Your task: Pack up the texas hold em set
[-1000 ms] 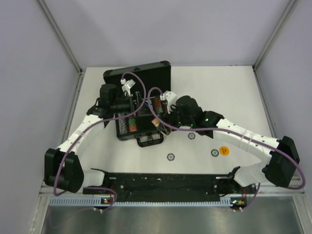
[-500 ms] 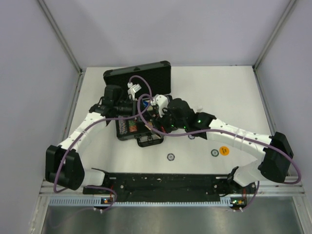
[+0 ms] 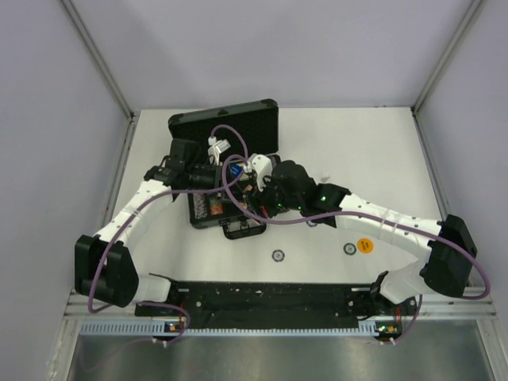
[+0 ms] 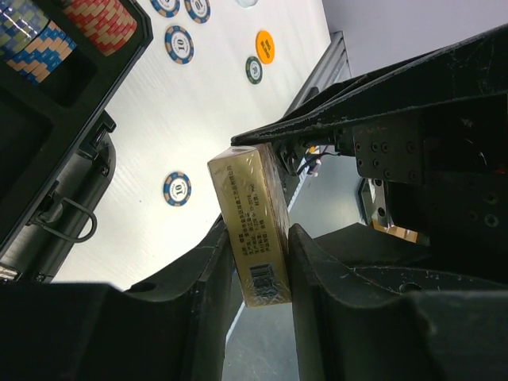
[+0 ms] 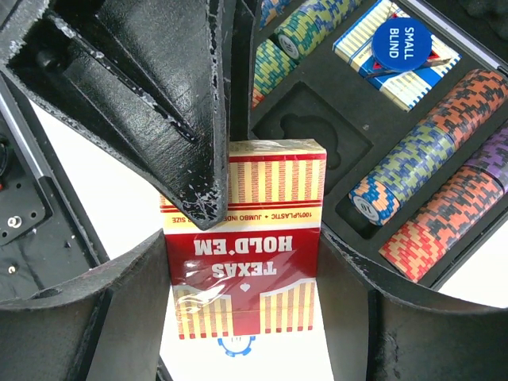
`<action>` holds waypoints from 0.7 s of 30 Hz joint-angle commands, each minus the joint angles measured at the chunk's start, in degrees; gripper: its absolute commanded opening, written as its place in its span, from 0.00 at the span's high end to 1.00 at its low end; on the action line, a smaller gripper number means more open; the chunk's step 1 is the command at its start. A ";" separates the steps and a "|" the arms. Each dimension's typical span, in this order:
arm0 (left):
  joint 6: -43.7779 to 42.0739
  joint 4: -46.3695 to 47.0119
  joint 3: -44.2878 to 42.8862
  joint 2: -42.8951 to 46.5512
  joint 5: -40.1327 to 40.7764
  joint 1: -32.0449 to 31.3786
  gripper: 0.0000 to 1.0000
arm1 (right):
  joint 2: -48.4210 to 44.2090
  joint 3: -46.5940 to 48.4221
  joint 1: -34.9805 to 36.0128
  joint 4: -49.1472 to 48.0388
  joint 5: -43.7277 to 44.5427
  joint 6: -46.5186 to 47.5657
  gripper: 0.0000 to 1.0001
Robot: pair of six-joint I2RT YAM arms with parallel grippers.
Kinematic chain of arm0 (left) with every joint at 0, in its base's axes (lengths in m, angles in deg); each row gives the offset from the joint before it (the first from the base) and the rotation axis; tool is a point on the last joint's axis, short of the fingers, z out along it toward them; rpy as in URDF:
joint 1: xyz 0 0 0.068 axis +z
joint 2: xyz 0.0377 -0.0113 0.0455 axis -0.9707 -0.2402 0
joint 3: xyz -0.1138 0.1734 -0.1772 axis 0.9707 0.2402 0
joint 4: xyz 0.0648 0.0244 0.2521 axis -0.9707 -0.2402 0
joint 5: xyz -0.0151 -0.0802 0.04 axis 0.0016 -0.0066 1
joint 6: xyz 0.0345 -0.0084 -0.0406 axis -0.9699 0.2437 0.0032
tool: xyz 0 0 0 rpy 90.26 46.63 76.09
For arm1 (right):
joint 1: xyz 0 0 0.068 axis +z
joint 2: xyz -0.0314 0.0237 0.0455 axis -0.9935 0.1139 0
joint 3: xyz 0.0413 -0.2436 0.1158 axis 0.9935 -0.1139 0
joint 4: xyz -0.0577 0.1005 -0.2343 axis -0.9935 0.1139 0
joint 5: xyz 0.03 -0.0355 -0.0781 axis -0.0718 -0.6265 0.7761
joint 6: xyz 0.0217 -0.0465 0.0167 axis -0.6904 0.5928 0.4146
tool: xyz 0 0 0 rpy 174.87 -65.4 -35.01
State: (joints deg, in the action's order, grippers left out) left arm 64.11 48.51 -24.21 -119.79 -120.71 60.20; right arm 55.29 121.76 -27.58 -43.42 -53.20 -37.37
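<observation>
The black briefcase lies open at the table's middle left, its tray holding multicoloured chip rows and a blue card deck under a "small blind" disc. Both grippers meet over the tray's right part. My right gripper is shut across the width of the red card deck. My left gripper is shut on the same red deck across its thin sides. One left finger overlaps the deck's top corner. An empty deck slot lies just beyond it.
Loose chips and an orange disc lie on the white table near the front. More chips lie beside the case. The case handle juts toward the arms' bases.
My left gripper has closed onto the red deck. The right arm carried the deck a little left over the case, then held still.
</observation>
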 commanded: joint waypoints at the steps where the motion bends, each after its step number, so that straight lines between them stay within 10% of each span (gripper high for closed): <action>1: -0.87 0.51 -1.49 -0.86 -2.71 -0.18 0.75 | 0.44 2.14 0.90 -5.25 -0.69 0.83 0.52; 6: 0.01 1.21 -1.58 -1.48 -2.72 -0.18 1.00 | 0.97 2.23 0.99 -4.81 -0.08 0.39 0.45; 12: 0.80 1.57 -2.20 -0.78 1.75 -0.18 1.00 | -0.52 0.21 1.07 -6.12 2.20 0.48 0.11; 21: 8.87 10.69 2.19 4.75 19.84 1.22 1.00 | -10.80 -6.90 0.99 -5.60 11.86 -4.17 0.08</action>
State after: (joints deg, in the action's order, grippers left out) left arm 67.43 49.78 -23.79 -120.49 -108.98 60.64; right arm 51.12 117.47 -27.32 -46.67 -47.15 -37.98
